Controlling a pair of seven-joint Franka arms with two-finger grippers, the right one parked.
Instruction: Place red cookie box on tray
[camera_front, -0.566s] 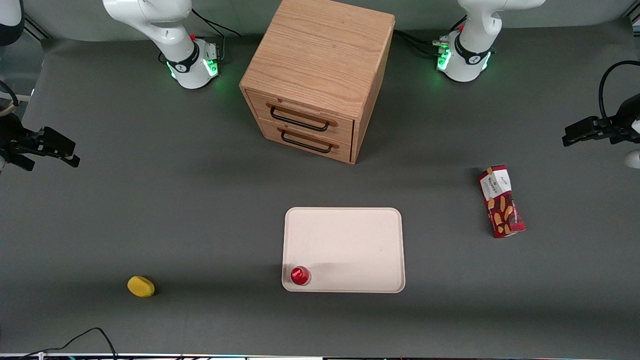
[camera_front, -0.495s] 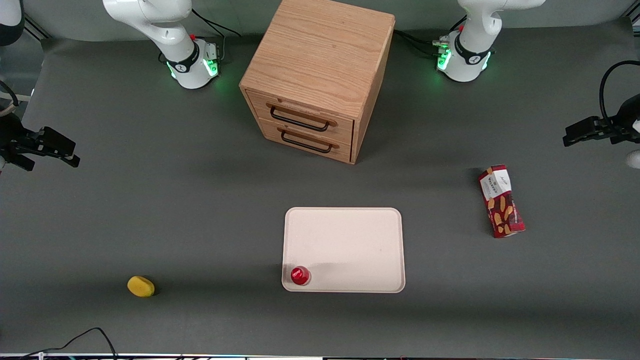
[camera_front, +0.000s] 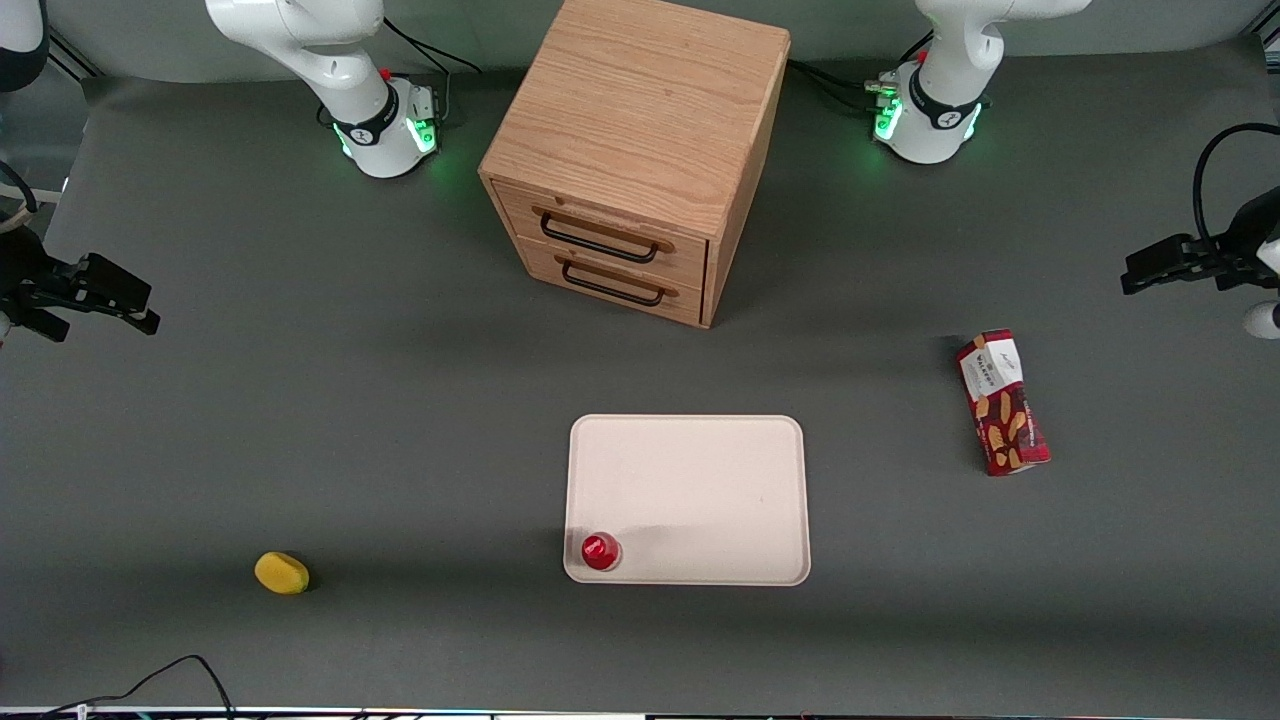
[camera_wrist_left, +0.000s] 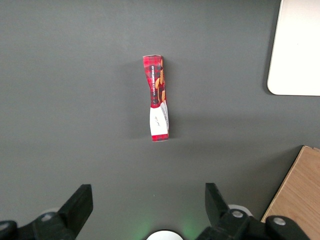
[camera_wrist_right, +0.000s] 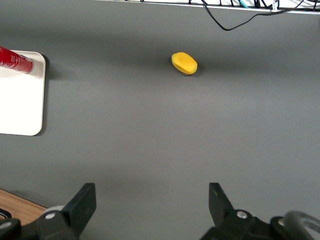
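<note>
The left arm's black two-finger end effector (camera_wrist_left: 145, 210) hangs above the dark grey counter (camera_front: 300, 420) at the working arm's end, its fingers (camera_wrist_left: 80, 202) spread wide and holding nothing. In the front view the end effector (camera_front: 1135, 278) sits farther from the camera than the long narrow dark-red cookie box with the white end panel (camera_front: 1002, 402), well apart from it and toward the counter's edge.

The step in hand looks like the approach to the box. The box (camera_wrist_left: 158, 98) lies flat on the counter, well apart from the flat cream-white rectangular tray with rounded corners (camera_front: 760, 480), toward the working arm's end. To do it well, I would centre the end effector over the box's middle, with the 2 fingers straddling its narrow width rather than its length, then come straight down before closing. A grasp near the middle should keep the carton from tipping on the lift. The carton looks light and thin-walled, so a gentle squeeze is probably enough.

On the tray, a small round red cap-like object (camera_front: 600, 551) stands in the corner nearest the camera on the parked arm's side; the bare stretch of tray beside it looks wide enough for the box.

The wrist view shows only 1 corner of the tray (camera_wrist_left: 295, 55), and only an edge of the light oak 2-drawer cabinet (camera_wrist_left: 297, 200). The front view cuts off most of the working arm's wrist, so its height above the counter is hard to judge. A small yellow rounded object (camera_front: 282, 573) lies toward the parked arm's end; what it is I cannot tell.
</note>
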